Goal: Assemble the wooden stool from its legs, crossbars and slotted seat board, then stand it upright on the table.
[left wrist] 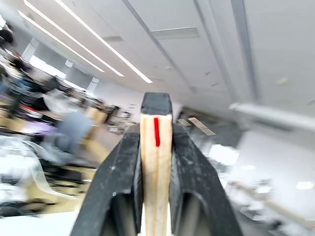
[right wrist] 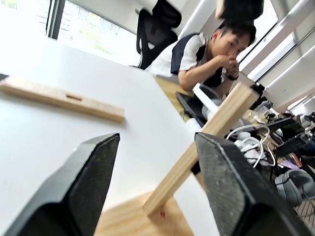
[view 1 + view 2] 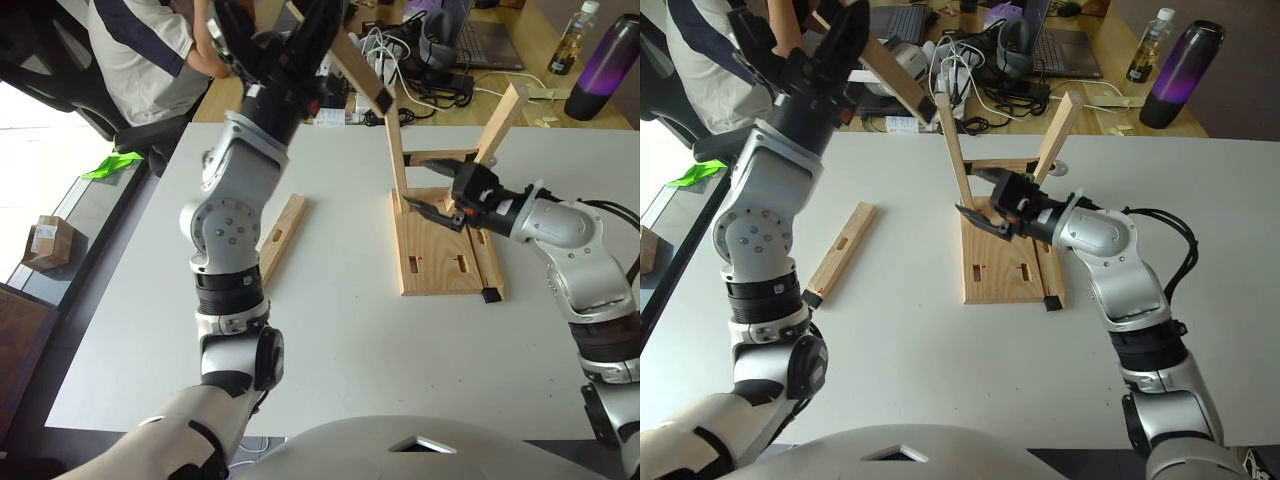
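The slotted seat board (image 3: 440, 262) lies flat on the white table. Two legs stand tilted in it: a left one (image 3: 396, 160) and a right one (image 3: 500, 125), joined by a crossbar (image 3: 440, 157). Another leg (image 3: 489, 268) lies along the board's right edge. My right gripper (image 3: 432, 211) is open at the left leg's foot, and that leg (image 2: 197, 162) shows between its fingers (image 2: 88, 182) without touching them. My left gripper (image 3: 325, 35) is raised high and shut on a black-capped leg (image 3: 362, 78), whose capped end hangs close to the left leg's top. A loose slotted piece (image 3: 281, 235) lies on the table to the left.
Behind the table, a desk holds cables (image 3: 385, 45), a laptop (image 3: 480, 40), a clear bottle (image 3: 567, 40) and a dark purple flask (image 3: 605, 65). The table's left edge faces a window ledge, where a cardboard box (image 3: 45, 240) sits.
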`<state>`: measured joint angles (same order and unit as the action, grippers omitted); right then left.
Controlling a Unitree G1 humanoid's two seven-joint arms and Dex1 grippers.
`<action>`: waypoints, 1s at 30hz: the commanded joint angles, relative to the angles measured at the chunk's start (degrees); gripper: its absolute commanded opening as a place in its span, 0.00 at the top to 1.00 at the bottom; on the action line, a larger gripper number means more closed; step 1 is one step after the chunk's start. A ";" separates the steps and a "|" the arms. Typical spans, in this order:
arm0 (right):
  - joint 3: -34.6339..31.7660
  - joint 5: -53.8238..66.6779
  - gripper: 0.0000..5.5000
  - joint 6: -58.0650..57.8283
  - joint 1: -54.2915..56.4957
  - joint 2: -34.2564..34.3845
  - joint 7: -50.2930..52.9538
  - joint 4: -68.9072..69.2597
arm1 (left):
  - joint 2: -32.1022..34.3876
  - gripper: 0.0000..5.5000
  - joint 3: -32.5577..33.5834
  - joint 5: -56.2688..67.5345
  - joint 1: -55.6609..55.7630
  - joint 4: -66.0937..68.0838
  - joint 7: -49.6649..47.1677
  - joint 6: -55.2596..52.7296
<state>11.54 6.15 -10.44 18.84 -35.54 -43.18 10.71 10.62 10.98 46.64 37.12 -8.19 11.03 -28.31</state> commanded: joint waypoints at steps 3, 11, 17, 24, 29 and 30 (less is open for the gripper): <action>-6.43 1.78 0.30 -0.49 -8.03 1.29 4.12 1.36 | 16.09 0.93 2.31 -9.77 -15.92 0.09 17.34 5.98; -6.97 2.74 0.06 0.85 -14.92 7.44 9.07 4.73 | 14.80 0.93 0.02 -15.84 -29.23 6.21 25.90 14.10; -7.76 4.03 0.02 0.47 -14.69 7.65 8.10 3.88 | 13.71 0.93 -1.61 -21.53 -27.98 15.29 27.85 21.68; -8.45 4.76 0.02 0.60 -14.08 7.66 7.31 2.67 | 12.25 0.93 -1.48 -25.40 -25.86 22.33 27.05 29.42; -8.76 5.07 0.02 0.41 -13.71 7.79 6.88 1.95 | 11.10 0.93 -0.69 -25.98 -24.04 26.19 26.54 33.28; -8.76 5.07 0.02 0.40 -13.64 7.81 6.83 1.85 | 10.95 0.93 -0.65 -26.05 -23.83 26.88 26.66 33.79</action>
<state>3.22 10.50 -9.67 4.34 -27.73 -35.79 12.97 22.08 9.96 20.98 11.91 17.13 37.62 4.11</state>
